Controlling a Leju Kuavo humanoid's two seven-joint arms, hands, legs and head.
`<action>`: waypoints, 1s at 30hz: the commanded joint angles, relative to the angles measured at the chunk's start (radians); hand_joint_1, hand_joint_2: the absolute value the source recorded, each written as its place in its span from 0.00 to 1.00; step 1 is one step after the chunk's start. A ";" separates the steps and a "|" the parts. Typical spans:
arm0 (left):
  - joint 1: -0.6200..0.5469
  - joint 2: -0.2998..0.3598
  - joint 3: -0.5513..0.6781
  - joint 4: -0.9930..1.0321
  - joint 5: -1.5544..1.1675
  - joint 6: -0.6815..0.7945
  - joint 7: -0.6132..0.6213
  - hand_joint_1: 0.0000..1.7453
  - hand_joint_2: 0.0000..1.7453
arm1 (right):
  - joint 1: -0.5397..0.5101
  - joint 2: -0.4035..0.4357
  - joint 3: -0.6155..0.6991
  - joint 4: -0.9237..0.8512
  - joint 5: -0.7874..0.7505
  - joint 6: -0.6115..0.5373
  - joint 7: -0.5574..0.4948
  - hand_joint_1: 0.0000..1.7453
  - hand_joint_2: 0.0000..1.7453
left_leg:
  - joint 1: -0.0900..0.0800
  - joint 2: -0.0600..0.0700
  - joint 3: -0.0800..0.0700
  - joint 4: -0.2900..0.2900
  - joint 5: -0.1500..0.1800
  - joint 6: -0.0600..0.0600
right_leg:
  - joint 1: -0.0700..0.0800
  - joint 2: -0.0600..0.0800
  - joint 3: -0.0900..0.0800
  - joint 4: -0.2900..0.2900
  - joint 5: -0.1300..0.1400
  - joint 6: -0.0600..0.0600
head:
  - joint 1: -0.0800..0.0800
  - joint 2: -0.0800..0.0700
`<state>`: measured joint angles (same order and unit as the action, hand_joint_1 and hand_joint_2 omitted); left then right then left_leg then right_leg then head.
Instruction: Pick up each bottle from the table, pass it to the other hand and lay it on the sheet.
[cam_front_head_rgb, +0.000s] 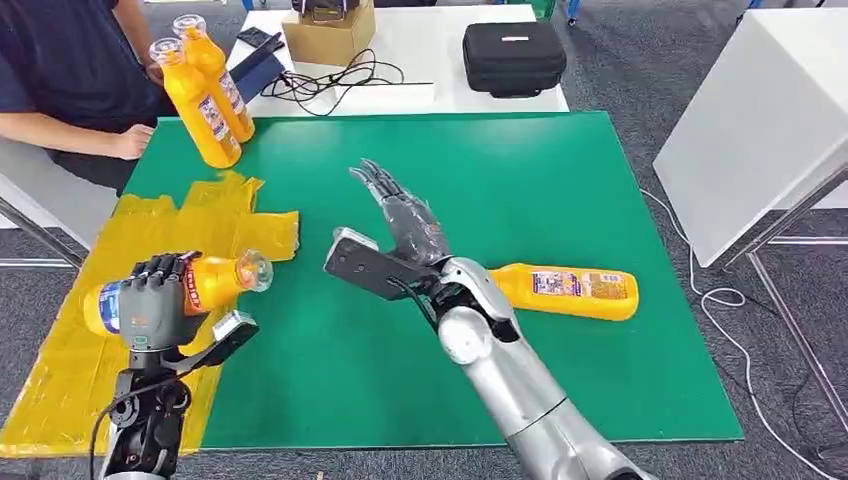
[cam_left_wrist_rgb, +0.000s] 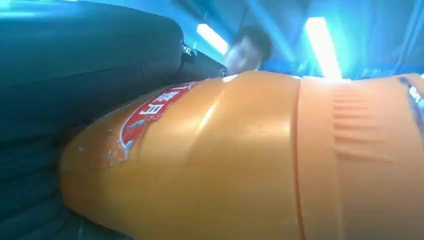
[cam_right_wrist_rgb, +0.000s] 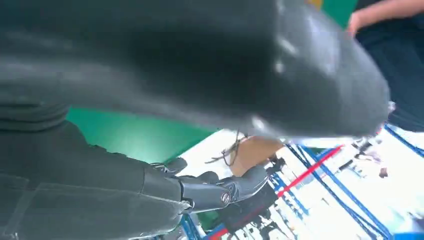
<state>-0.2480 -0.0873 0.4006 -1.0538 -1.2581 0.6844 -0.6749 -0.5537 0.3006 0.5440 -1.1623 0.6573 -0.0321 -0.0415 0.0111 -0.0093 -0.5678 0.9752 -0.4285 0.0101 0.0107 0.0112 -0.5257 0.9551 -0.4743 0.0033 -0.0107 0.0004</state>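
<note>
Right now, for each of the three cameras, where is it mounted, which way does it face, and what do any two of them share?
Head view: high on the body, looking down at the green table; both arms, left robot hand gripping an orange bottle, right robot hand open.
Left wrist view: behind the left robot hand, pressed against the same bottle.
Right wrist view: behind the right robot hand, facing across the table.
Shared: head and left wrist show the held bottle.

A person in a dark shirt sits at the far left corner of a green mat. Beyond the mat, on a white table, are a cardboard box, a tangle of black cables and a black zipped case.
</note>
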 joint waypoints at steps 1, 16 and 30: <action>-0.106 0.006 -0.031 0.320 -0.022 0.014 0.047 1.00 1.00 | -0.017 -0.072 0.014 -0.032 -0.017 0.015 -0.007 0.00 0.00 | 0.000 -0.003 0.003 -0.001 0.000 0.001 | 0.000 -0.005 0.004 -0.002 -0.001 0.002 | 0.000 0.000; -0.233 0.085 -0.089 0.730 0.023 -0.075 0.097 1.00 1.00 | -0.028 -0.116 0.066 -0.048 -0.072 0.021 -0.014 0.00 0.00 | 0.000 -0.002 0.006 -0.001 -0.001 0.000 | -0.001 -0.003 0.007 -0.001 -0.001 0.002 | 0.000 0.000; -0.253 0.133 -0.126 0.726 0.197 -0.440 0.056 0.00 0.00 | 0.015 -0.159 0.007 -0.101 -0.026 0.062 0.025 0.00 0.00 | -0.001 0.000 0.019 -0.004 0.000 0.000 | -0.001 -0.001 0.018 -0.001 0.000 0.001 | 0.000 0.000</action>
<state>-0.5068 0.0191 0.3052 -0.4288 -1.1247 0.3455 -0.5864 -0.5394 0.2045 0.5692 -1.2471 0.5974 0.0088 -0.0255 0.0107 -0.0102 -0.5495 0.9723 -0.4291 0.0096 0.0105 0.0107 -0.5087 0.9557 -0.4748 0.0027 -0.0111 0.0004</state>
